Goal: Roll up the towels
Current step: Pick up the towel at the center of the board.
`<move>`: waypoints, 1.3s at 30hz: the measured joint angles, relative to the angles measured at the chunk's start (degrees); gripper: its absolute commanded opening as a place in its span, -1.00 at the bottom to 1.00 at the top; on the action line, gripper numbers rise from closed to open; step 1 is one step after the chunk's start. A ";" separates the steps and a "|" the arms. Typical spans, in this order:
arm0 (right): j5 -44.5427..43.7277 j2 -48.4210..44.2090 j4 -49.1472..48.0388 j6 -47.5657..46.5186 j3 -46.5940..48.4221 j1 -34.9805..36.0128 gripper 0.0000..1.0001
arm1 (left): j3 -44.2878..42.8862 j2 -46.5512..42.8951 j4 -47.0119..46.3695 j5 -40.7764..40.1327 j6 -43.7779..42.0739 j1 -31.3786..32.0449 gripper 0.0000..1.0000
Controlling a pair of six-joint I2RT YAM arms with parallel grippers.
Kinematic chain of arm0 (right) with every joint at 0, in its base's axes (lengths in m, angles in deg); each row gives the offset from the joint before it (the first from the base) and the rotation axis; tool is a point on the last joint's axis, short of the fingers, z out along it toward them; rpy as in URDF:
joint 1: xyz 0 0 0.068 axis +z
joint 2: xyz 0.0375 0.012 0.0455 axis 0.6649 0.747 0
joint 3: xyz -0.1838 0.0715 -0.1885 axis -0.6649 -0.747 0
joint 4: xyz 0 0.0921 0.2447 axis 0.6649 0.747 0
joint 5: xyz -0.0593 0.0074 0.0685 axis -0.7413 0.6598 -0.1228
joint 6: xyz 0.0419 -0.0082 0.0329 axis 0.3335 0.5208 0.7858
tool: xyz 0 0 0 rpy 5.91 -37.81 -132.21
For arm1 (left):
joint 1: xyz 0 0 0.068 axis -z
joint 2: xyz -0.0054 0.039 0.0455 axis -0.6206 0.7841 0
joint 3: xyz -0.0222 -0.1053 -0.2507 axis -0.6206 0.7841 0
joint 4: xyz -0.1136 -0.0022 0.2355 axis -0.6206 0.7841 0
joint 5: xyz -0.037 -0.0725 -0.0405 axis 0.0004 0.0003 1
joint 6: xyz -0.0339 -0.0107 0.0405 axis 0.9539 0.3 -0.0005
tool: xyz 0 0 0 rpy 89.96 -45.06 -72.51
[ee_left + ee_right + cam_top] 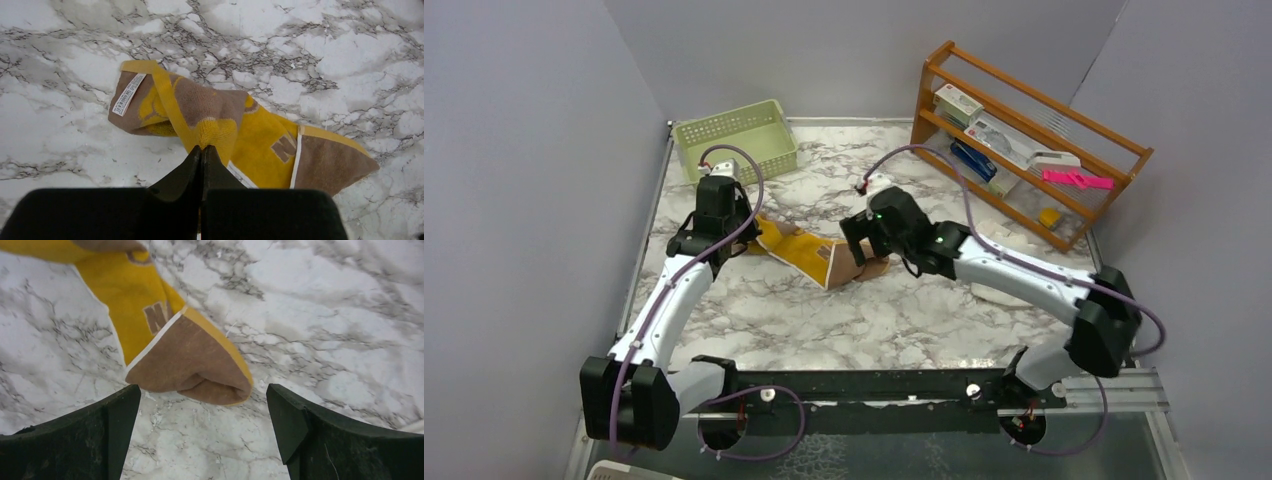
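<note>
The yellow towel (809, 255) lies crumpled in the middle of the marble table (844, 320), stretched between the two arms, its tan underside turned up at both ends and a white edging showing along one fold; the left gripper (202, 150) has its fingers pressed together on a bunched yellow hem at the towel's left end; the right gripper (202, 392) stands wide apart, one finger on each side of the folded tan corner at the right end, touching nothing that can be seen. The white towel (1009, 240) sits further right, largely hidden under the right arm, so only bits of it show. At the back left stands one pale green basket (736, 138); at the back right one wooden rack (1024, 140) leans, holding a few boxes, a blue item and a pink piece (1074, 180). A white label (128, 94) is sewn to the towel, its print too small to read; a tan letter N (285, 147) shows on the yellow face, the rest folded under. Two towels, two arms.
</note>
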 measured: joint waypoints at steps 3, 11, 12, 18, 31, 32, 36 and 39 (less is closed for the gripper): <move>3.56 9.94 -1.01 -1.97 2.29 0.55 0.98 | -0.09 0.00 0.52 0.02 -0.28 -1.05 -1.00; 12.59 27.76 -3.56 -5.27 12.20 0.09 0.89 | -0.09 0.00 2.10 0.55 -1.38 -2.91 -1.00; 13.38 28.89 -3.56 -5.62 12.98 0.09 0.89 | -0.09 0.00 2.21 0.61 -1.55 -3.08 -1.00; 14.62 34.86 -4.00 -7.72 16.94 0.07 0.63 | -0.09 -0.02 2.75 0.90 -2.69 -5.07 -1.00; 13.20 29.73 -5.31 -8.81 7.17 -5.77 -0.27 | -1.79 0.57 4.15 1.42 -4.39 -8.37 -1.00; 12.74 27.93 -5.33 -8.74 6.21 -6.21 -0.27 | -2.78 0.94 4.57 1.33 -4.57 -8.41 -1.00; 10.47 19.08 -5.73 -8.50 3.19 -7.82 -0.73 | -6.82 1.53 5.70 0.66 -5.07 -8.48 -1.00; 9.90 11.04 -6.93 -8.35 0.09 -8.46 -0.98 | -9.31 1.53 6.43 0.04 -5.42 -8.52 -1.00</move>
